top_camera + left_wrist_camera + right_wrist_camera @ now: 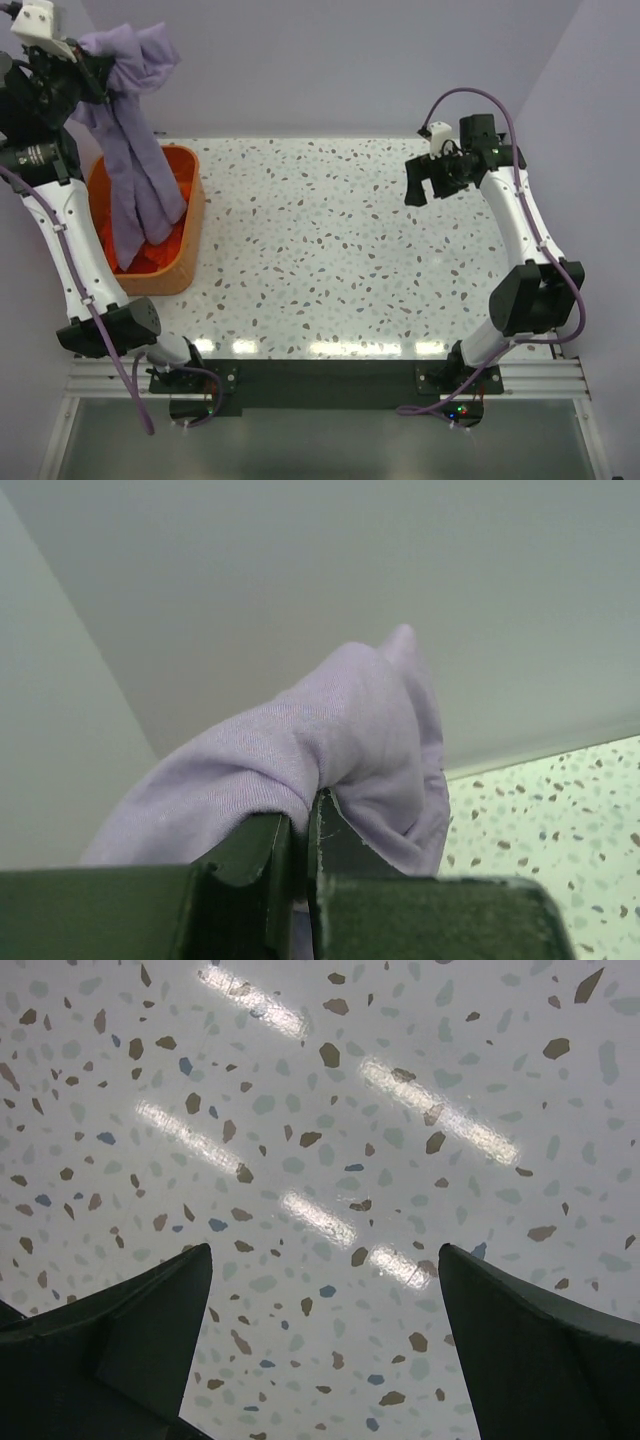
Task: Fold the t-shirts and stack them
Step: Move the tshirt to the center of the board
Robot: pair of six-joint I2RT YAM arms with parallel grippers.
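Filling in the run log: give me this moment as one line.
left end effector: shut on large lavender-purple cloth t-shirt, held high, tail in orange plastic basket | right end effector: open, empty, above speckled table

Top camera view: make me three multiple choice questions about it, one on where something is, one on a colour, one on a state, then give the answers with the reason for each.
1. Where does the lower end of the lavender t-shirt hang?
A. across the right arm
B. in the orange basket
C. on the black base plate

2. What colour is the other t-shirt, lying in the basket?
A. green
B. white
C. orange-red

3. How is the right end effector?
A. open, holding nothing, above the table
B. shut on cloth
C. resting in the basket

Answers:
1. B, the shirt hangs from the shut left end effector down into the basket.
2. C, orange-red cloth shows beside the lavender.
3. A, its fingers stand apart with only speckled table between them.
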